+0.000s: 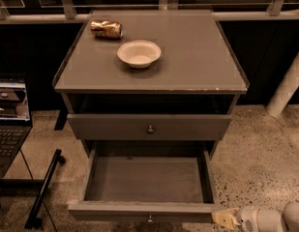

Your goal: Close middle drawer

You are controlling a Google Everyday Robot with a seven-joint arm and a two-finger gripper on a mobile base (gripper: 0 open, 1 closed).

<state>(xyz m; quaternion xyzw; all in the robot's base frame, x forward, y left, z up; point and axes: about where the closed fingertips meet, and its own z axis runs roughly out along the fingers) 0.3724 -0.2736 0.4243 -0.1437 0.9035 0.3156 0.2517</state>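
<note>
The middle drawer [146, 180] stands open — the tool [225, 219] beside its front right corner, grip state unclear.

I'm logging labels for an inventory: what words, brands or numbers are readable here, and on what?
No text here can be read.
Can, lying on the cabinet top: print on its side, too blurred to read.
Laptop at the left: screen content too small to read.
Bowl and middle drawer: no marks seen.
Gripper, bottom right beside the open drawer's front corner: no label seen.
</note>
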